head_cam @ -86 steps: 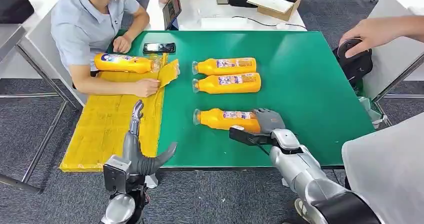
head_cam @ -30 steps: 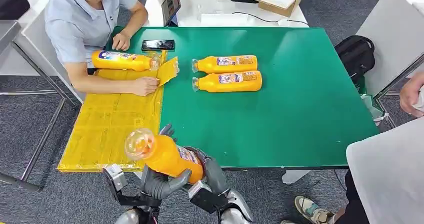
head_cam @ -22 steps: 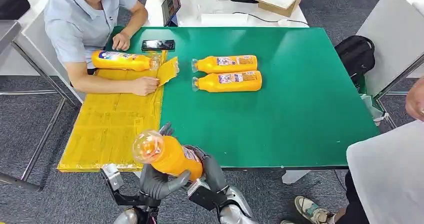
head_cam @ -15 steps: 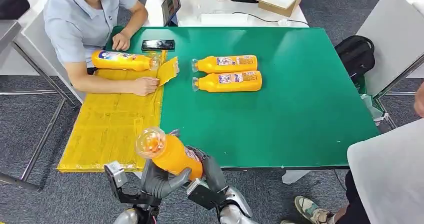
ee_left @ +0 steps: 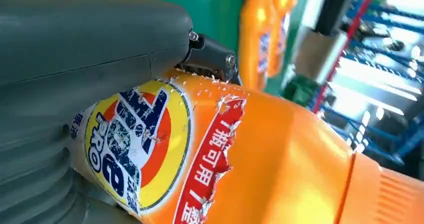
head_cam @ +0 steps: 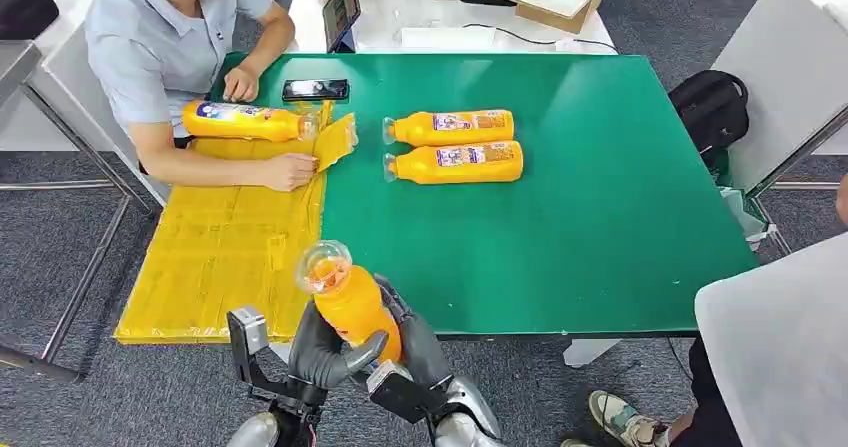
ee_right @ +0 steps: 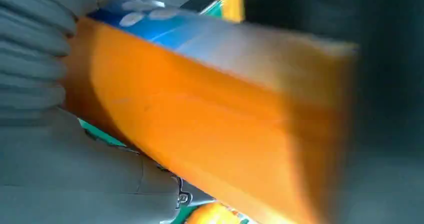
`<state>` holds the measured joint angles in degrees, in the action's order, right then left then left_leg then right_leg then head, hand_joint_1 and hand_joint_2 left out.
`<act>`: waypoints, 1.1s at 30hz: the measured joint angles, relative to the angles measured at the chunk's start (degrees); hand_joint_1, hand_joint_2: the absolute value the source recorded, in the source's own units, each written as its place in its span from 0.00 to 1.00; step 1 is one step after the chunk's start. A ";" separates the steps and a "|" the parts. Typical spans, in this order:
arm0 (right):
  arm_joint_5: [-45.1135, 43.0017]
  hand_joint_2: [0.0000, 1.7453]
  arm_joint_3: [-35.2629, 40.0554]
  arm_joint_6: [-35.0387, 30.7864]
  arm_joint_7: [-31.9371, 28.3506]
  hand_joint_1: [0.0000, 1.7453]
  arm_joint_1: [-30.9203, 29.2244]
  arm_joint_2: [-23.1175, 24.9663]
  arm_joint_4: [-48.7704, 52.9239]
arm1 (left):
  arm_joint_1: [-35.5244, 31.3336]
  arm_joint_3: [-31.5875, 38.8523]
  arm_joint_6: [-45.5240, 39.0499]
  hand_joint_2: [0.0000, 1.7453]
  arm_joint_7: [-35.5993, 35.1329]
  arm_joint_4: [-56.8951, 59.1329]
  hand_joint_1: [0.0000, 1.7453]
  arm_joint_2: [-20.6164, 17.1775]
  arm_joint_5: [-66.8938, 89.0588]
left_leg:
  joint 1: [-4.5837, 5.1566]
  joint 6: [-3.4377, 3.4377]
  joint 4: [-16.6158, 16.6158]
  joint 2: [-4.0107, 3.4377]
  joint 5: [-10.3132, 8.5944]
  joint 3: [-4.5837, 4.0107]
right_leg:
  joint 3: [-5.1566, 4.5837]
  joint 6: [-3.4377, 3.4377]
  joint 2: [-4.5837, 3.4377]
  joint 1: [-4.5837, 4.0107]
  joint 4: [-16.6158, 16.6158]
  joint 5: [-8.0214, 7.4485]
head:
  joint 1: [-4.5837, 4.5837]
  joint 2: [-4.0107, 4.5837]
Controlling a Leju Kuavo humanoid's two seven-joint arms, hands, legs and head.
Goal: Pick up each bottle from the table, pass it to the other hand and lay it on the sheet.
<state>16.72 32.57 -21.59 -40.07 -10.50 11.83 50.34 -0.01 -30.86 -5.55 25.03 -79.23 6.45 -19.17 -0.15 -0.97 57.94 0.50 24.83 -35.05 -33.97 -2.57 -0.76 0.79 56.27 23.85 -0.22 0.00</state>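
An orange bottle [head_cam: 352, 305] with a clear cap stands tilted above the table's front edge, cap pointing away from me. My left hand [head_cam: 322, 352] wraps it from the left and my right hand [head_cam: 412, 339] is letting go of it on the right. The left wrist view has the labelled bottle [ee_left: 250, 159] pressed against my left hand [ee_left: 75, 58]. The right wrist view has the bottle [ee_right: 200, 119] lying against my right hand [ee_right: 50, 159]. Two more bottles [head_cam: 450, 127] [head_cam: 455, 163] lie side by side on the green table [head_cam: 580, 217]. Another bottle [head_cam: 245, 121] lies at the far end of the yellow sheet [head_cam: 220, 252].
A person sits at the far left with one hand [head_cam: 290, 172] on the sheet's edge. A black phone [head_cam: 316, 89] lies near the table's far edge. A black bag [head_cam: 712, 112] sits off the right side, and another person's clothing [head_cam: 770, 357] is at lower right.
My right hand lifted the near bottle off the table and brought it to my left hand. In the last second the bottle has tipped more upright, its cap swinging right.
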 measured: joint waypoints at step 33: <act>-2.84 0.00 8.72 -5.08 0.02 0.00 1.43 -2.54 1.92 | -21.37 9.84 -31.00 1.00 -17.41 26.61 0.98 -3.89 72.67 | -0.02 -0.01 0.00 0.03 -0.10 -0.03 | 0.00 0.00 0.01 -0.01 0.04 -0.03 | 0.02 0.00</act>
<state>13.88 41.29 -26.67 -40.04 -9.07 9.29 52.26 -21.38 -21.03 -36.55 7.62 -52.63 2.56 53.50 -0.16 -0.98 57.94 0.53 24.73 -35.08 -33.97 -2.57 -0.75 0.78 56.31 23.82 -0.20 0.00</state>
